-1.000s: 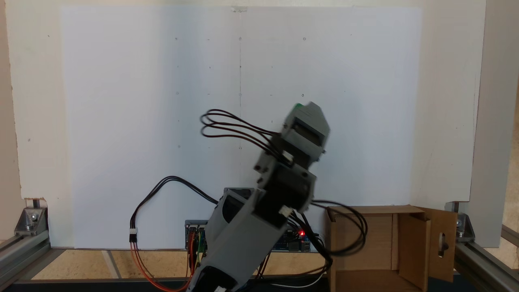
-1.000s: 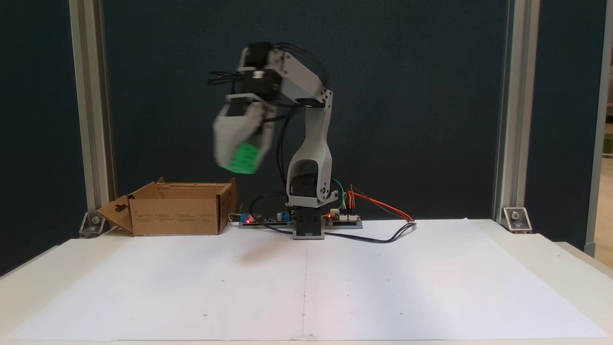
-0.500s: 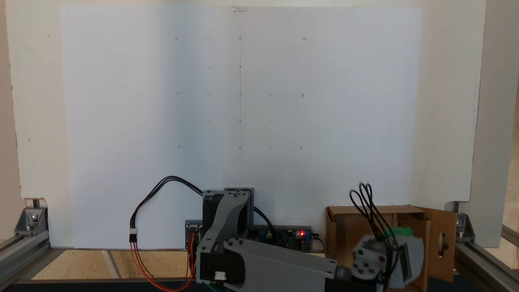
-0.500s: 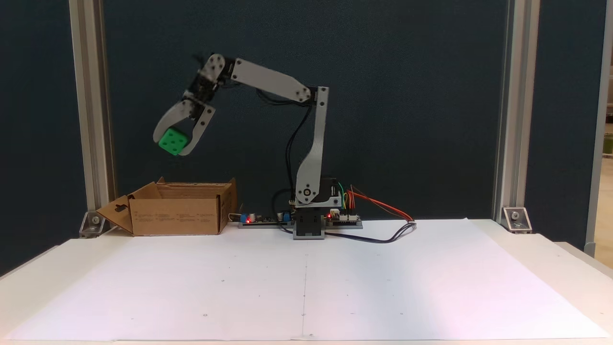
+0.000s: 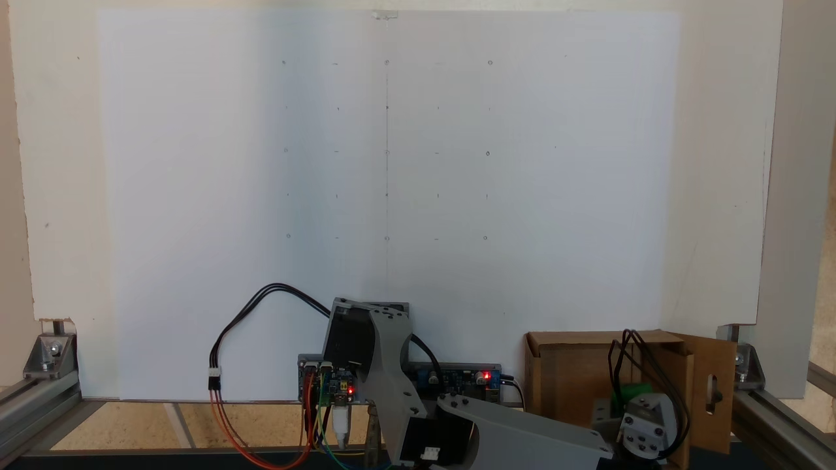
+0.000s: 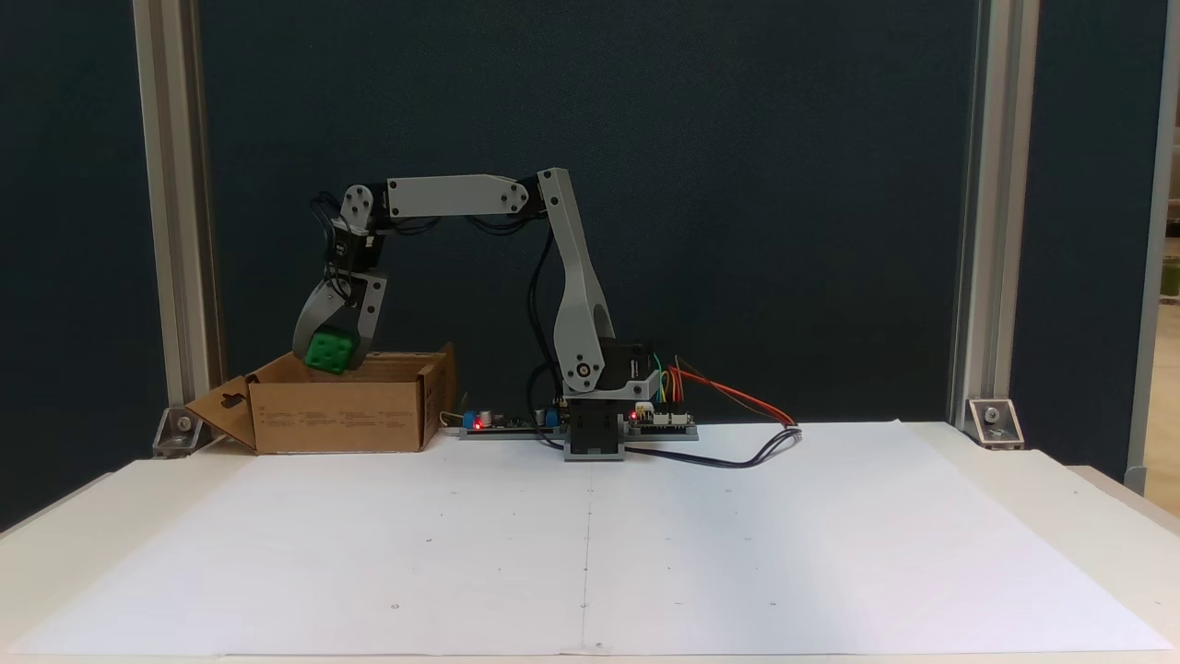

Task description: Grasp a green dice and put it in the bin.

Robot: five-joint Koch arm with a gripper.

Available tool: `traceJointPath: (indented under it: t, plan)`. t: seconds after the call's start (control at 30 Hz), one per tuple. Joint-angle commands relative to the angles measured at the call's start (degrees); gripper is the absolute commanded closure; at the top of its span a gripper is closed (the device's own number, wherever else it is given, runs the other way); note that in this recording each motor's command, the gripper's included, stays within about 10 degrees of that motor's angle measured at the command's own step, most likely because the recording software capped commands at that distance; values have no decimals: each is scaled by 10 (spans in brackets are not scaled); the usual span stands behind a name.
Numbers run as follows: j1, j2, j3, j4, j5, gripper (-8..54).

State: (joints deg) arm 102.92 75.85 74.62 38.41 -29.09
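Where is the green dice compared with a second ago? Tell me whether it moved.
Yes. The green dice, held in the claw, has swung left in this fixed view and dropped to the rim of the cardboard box.

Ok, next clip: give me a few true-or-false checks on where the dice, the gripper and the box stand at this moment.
1. The gripper holds the green dice. True.
2. The dice lies loose on the white paper. False: it sits between the jaws at the rim of the bin.
3. The bin stands left of the arm's base in the fixed view facing the arm. True.
4. The bin's flaps are closed. False: the top is open, and the flap with the cutout is folded outward.
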Motion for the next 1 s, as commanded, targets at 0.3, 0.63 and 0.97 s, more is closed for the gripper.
traceJointPath:
  t: [0.3, 0.63, 0.97]
  plan:
    - [-79, 182, -59, -16, 156, 52]
    - [-488, 336, -74, -18, 296, 15]
    - [-904, 388, 63, -91, 297, 14]
